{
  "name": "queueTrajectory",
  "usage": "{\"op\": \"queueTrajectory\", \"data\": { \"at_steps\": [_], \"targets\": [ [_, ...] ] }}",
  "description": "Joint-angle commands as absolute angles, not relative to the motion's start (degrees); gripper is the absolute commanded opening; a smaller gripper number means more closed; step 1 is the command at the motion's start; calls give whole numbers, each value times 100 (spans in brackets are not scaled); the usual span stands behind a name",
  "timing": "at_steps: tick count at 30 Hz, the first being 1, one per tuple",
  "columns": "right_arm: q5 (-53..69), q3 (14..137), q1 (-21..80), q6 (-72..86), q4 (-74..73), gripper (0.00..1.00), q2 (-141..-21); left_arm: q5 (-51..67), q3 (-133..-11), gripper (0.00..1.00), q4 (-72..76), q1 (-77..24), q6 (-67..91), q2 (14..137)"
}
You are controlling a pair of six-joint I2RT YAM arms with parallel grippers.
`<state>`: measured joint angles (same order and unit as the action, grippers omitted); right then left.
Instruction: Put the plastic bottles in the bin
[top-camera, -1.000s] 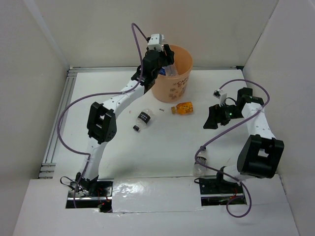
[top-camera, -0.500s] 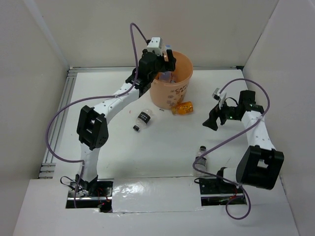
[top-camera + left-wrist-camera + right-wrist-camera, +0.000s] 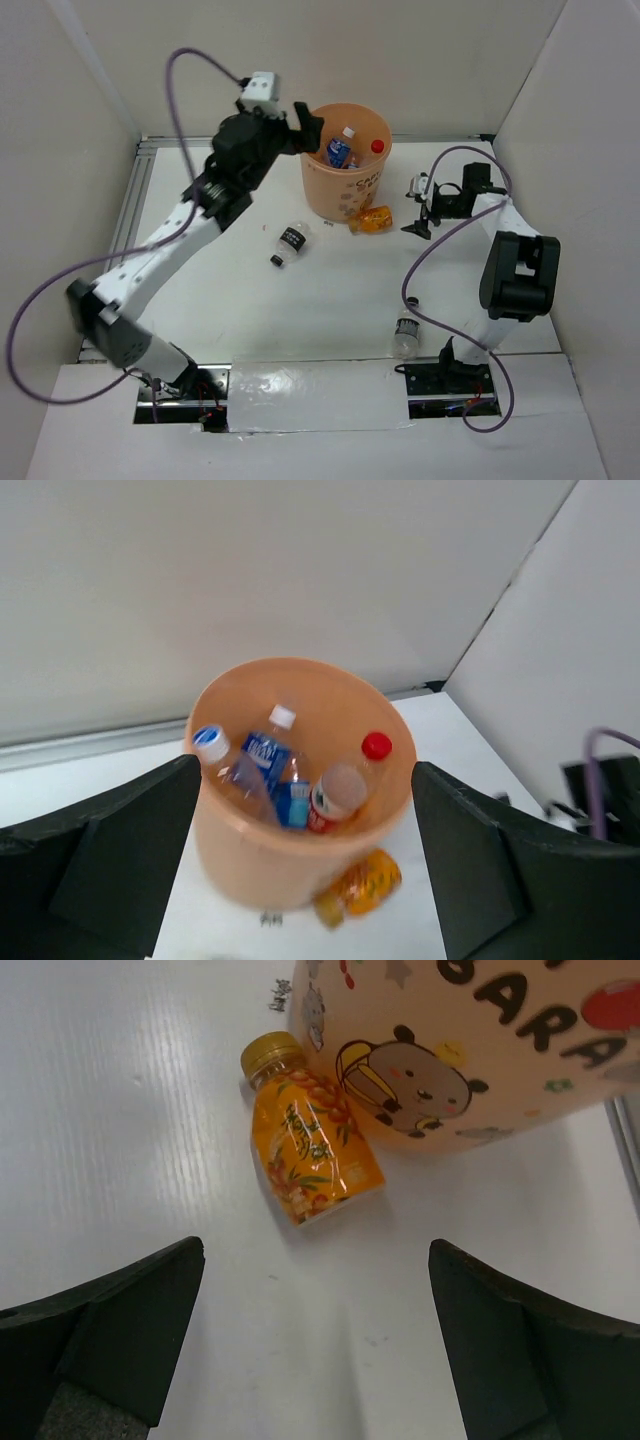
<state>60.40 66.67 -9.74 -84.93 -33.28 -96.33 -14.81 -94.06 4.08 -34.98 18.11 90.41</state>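
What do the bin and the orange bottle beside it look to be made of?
The bin: likely plastic, matte pale orange, with a cartoon bear and lettering printed on its wall. The orange bottle: probably clear plastic under a glossy printed wrap that catches highlights.

A round pale-orange plastic bin (image 3: 340, 195) stood upper centre, holding small clear capped plastic bottles (image 3: 340, 152). An orange-tinted plastic bottle (image 3: 372, 220) lay against its base.

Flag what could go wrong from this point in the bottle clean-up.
The orange bottle lies on its side touching the bin; the right arm's open jaws, closing around it, might shove the bin or roll the bottle away. The clear bottle by the right base sits beside the purple cable, which may knock it.
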Motion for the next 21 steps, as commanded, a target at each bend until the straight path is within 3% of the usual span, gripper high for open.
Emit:
{"op": "queueTrajectory", "data": {
  "at_steps": [1, 6, 9, 21],
  "targets": [
    [5995, 7284, -642, -9401, -3267, 100, -10008, -1661, -8169, 99, 54, -3524, 1862, 7634],
    [5644, 7673, -151, -9844, -3727, 100, -10590, -1793, -5807, 99, -544, -3524, 2495, 6269],
    [5406, 7726, 43, -9844, -3568, 100, -10819, -1854, -5013, 99, -878, -3577, 2978, 5637],
    [4439, 7479, 396, -9844, -2971, 99, -11478, -2214, -4052, 99, -1213, -3797, 3604, 4789]
  ]
}}
